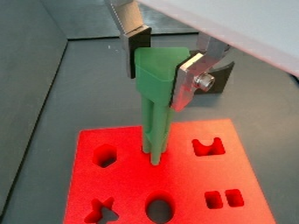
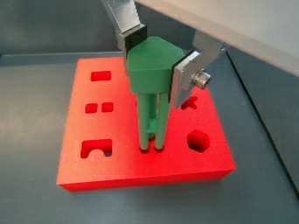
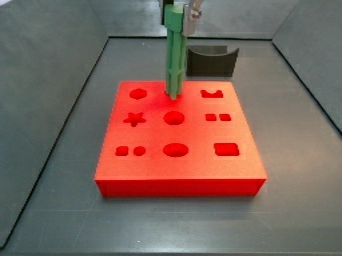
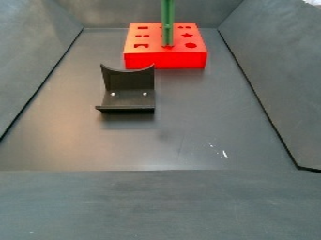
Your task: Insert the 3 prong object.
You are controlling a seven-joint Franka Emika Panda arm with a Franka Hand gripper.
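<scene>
One long green plastic three-rod piece stood upright, clamped in the gripper, tips touching one red block. One dark grey curved block lay well apart.

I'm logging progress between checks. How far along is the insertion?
Done: the pincer is shut on the 3 prong object and has it upright over the red block. In hand: in both wrist views the prong tips sit at the block's top face, seemingly entering a slot. Left: most of its length stands above the block in a side view, so push down and release.
</scene>
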